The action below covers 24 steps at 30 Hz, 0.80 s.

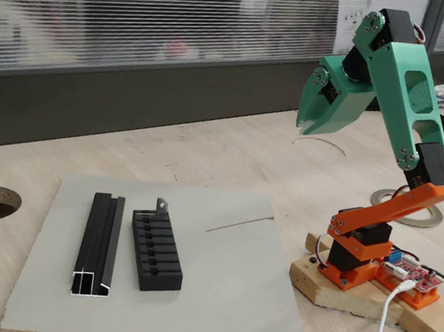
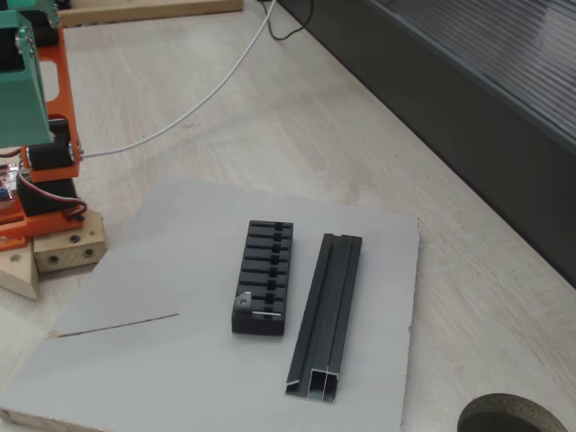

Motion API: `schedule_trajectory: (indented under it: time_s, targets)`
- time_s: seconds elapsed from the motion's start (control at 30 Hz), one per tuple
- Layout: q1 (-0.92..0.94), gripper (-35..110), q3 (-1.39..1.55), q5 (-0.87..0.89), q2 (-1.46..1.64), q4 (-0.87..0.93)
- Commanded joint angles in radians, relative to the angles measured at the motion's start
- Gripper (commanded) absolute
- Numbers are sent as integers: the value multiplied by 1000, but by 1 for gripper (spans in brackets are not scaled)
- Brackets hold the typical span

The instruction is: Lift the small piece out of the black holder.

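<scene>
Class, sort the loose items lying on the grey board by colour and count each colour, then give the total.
Black: 2, the black holder and the channel rail
Grey: 1, the small piece at one end of the holder
Total: 3

The gripper [image 1: 309,123] is shut, its tips overlapping from this side, and in the other fixed view the arm [image 2: 22,81] is cut off by the left and top edges. The piece [image 2: 244,299] is too small for us to read how deep it sits in the holder [image 2: 264,277]. The hole [image 2: 508,416] runs off the bottom edge.
</scene>
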Motion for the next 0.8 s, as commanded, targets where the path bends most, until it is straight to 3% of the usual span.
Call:
schedule_trajectory:
  time_s: [0.0, 0.77]
  targets:
    - [6, 7, -8, 6, 5, 26]
    - [6, 7, -8, 6, 5, 26]
